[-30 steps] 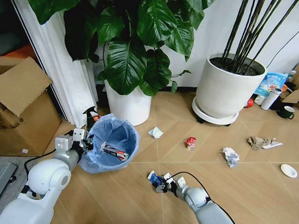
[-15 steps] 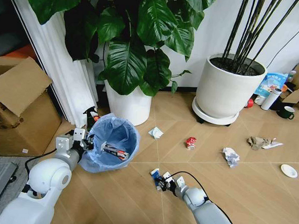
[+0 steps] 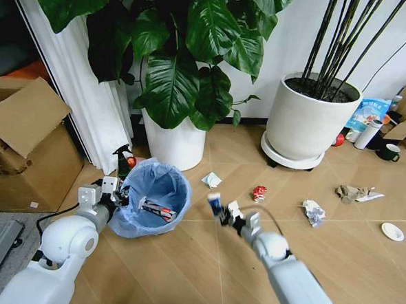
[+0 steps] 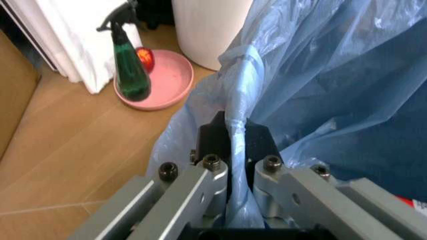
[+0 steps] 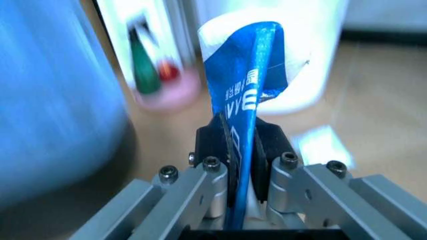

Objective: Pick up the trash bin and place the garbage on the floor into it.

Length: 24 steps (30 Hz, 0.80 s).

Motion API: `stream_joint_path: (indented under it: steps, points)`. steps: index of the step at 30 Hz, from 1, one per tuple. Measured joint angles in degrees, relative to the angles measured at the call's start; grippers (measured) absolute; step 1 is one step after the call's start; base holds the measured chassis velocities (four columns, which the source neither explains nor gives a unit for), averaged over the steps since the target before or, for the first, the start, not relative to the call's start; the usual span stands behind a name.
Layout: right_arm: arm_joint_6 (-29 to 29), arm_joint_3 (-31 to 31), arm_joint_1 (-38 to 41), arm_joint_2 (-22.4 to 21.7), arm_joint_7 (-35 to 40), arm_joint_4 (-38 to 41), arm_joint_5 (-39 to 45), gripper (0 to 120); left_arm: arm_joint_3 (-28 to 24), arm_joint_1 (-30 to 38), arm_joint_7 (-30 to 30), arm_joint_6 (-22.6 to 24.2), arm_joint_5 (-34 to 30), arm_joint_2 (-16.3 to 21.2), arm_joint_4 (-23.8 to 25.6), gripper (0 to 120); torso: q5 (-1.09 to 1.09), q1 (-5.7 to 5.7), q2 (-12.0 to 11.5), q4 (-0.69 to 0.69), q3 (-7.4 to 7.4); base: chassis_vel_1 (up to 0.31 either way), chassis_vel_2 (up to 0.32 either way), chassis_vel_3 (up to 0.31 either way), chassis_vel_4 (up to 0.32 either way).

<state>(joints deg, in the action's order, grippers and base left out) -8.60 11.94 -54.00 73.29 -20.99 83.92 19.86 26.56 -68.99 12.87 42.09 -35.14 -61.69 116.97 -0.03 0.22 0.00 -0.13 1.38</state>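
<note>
Landmark: the trash bin (image 3: 153, 197), standing on the floor (image 3: 182, 268) just in front of the white plant pot (image 3: 172, 143) with the broad leaves.
Left gripper (image 4: 231, 150): clenched on the bin's rim at the side away from the litter, with a fold of the light-blue bag (image 4: 320, 80) pinched between its jaws.
Right gripper (image 5: 241, 150): raised off the floor just beside the bin on its litter side, grasping a blue-white wrapper (image 5: 247, 75).
Wrapper's lie: held edge-on; its long axis runs straight out from the jaws, free end pointing away from the wrist.
Wrapper's handling: judged light, thin and limp, likely to flutter or slip; a pinch near one end, as here, looks sound.
Bin's handling: judged light but with a slippery, crinkly liner; the grip should catch the stiff rim under the bag, not the bag alone.
Inside the bin: one wrapper (image 3: 157, 208) lies at the bottom.
Litter left on the floor: white scrap (image 3: 211, 180), crushed red can (image 3: 259, 193), crumpled white paper (image 3: 314, 213), brown paper (image 3: 352, 194) and a white disc (image 3: 392, 232), each farther from the bin in turn.
</note>
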Motion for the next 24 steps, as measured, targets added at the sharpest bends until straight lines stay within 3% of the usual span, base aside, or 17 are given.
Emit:
stream_joint_path:
  steps: [1,2,6,11,21,24]
  points:
    - [0.00,0.00,0.00,0.00,0.00,0.00,0.00,5,0.00,0.00,0.00,0.00,0.00,0.00,0.00,0,0.00,0.00,0.00,0.00,0.00,0.000,0.000,0.000,0.000]
    - [-1.89,0.01,0.75,-0.60,1.35,5.99,3.26,5,-0.76,0.43,0.07,0.02,-0.61,0.32,-0.57,0,-0.02,0.00,0.00,0.02,-0.01,0.000,0.000,0.000,0.000]
    - [-5.27,-0.81,1.79,-1.67,2.39,14.95,5.83,5,-2.17,1.65,0.14,0.04,-1.46,0.77,-1.62,0,-0.04,0.00,0.00,0.00,-0.01,0.000,0.000,0.000,0.000]
    - [-8.53,-2.80,3.00,-2.53,3.16,21.98,9.30,5,-4.09,3.14,0.44,0.08,-2.51,1.12,-2.70,0,-0.02,0.00,0.00,0.00,-0.01,0.000,0.000,0.000,0.000]
    - [-10.62,-9.17,1.61,-6.38,3.51,25.13,9.71,5,-6.15,4.58,0.67,0.08,-3.11,1.24,-3.33,0,-0.01,0.00,0.00,0.00,-0.01,0.000,0.000,0.000,0.000]
    - [-11.51,-11.55,1.77,-6.56,3.35,24.84,8.55,18,-6.71,4.88,0.94,0.08,-3.09,1.11,-3.34,0,-0.01,0.00,0.00,0.00,0.00,0.000,0.000,0.000,0.000]
